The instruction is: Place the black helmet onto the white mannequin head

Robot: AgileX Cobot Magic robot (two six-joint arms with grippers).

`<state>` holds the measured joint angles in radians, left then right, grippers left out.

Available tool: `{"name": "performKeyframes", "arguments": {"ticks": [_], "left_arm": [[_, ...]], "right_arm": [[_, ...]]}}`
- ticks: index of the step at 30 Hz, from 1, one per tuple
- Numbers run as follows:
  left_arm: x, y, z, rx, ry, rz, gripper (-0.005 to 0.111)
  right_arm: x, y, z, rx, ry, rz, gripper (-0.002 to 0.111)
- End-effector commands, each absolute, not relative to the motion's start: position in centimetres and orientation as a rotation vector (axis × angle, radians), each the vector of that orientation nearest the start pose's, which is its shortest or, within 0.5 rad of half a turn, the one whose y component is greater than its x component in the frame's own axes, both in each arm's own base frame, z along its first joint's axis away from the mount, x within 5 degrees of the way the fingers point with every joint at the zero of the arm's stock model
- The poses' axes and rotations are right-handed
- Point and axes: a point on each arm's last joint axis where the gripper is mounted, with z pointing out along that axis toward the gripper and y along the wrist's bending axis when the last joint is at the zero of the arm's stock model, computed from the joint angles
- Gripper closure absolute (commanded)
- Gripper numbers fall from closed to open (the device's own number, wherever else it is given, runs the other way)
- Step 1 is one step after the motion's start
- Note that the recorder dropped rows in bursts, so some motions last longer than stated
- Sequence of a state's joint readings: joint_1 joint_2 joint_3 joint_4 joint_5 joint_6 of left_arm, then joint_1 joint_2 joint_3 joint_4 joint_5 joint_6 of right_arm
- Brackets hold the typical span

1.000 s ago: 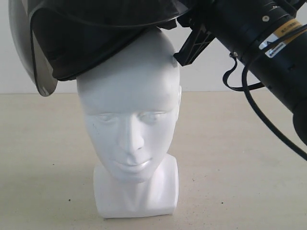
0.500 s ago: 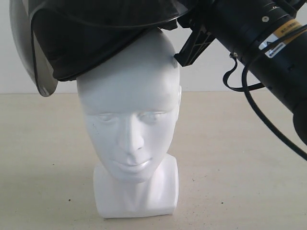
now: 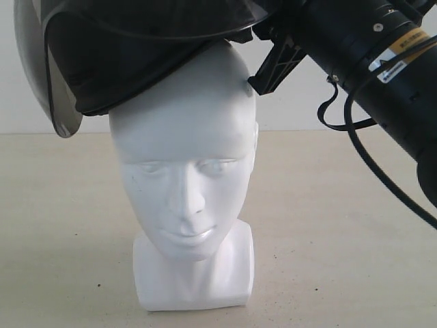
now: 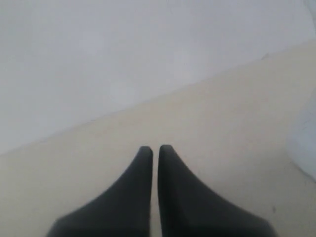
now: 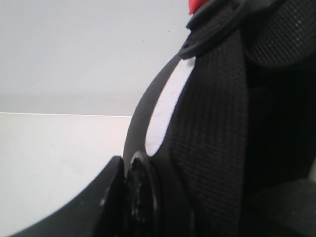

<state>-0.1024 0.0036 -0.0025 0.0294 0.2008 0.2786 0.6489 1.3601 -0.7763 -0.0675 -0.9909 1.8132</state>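
Note:
The white mannequin head (image 3: pixel 184 157) stands upright on the beige table, facing the exterior camera. The black helmet (image 3: pixel 136 55) sits tilted over its crown. Its rim rests on the top of the head, and its smoky visor (image 3: pixel 54 96) hangs down on the left beside the forehead. My right gripper (image 3: pixel 268 55) reaches in from the upper right and is shut on the helmet's rear edge. In the right wrist view both black fingers are closed on the helmet's (image 5: pixel 217 123) black edge by its mesh lining. My left gripper (image 4: pixel 155 150) is shut and holds nothing, low over bare table.
The right arm (image 3: pixel 382 75) and its looping cable (image 3: pixel 355 130) fill the upper right of the exterior view. A pale wall (image 3: pixel 307 102) stands behind the beige table (image 3: pixel 341 239). A blurred white shape (image 4: pixel 306 143) sits at the edge of the left wrist view.

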Motion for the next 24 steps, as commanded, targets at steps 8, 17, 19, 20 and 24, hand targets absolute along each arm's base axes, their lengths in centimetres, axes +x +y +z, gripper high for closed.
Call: {"name": "performKeyframes", "arguments": {"ticks": [8, 17, 19, 20, 24], "left_arm": [[4.4, 0.0, 25.2, -0.138, 1.025, -0.321, 0.102], [6.1, -0.4, 31.3, -0.530, 1.167, -0.871, 0.102], [7.8, -0.6, 33.0, -0.564, 1.210, -0.881, 0.102], [8.6, -0.7, 34.0, -0.578, 1.218, -0.889, 0.102], [12.2, -1.2, 37.0, -0.544, 1.361, -0.788, 0.102]], "right_arm": [[22.4, 17.8, 35.1, 0.666, 1.191, 2.179, 0.108], [22.5, 17.8, 35.1, 0.660, 1.193, 2.170, 0.108], [22.5, 17.8, 35.1, 0.660, 1.193, 2.170, 0.108], [22.5, 17.8, 35.1, 0.660, 1.193, 2.170, 0.108], [22.5, 17.7, 35.1, 0.670, 1.186, 2.169, 0.108]]}}
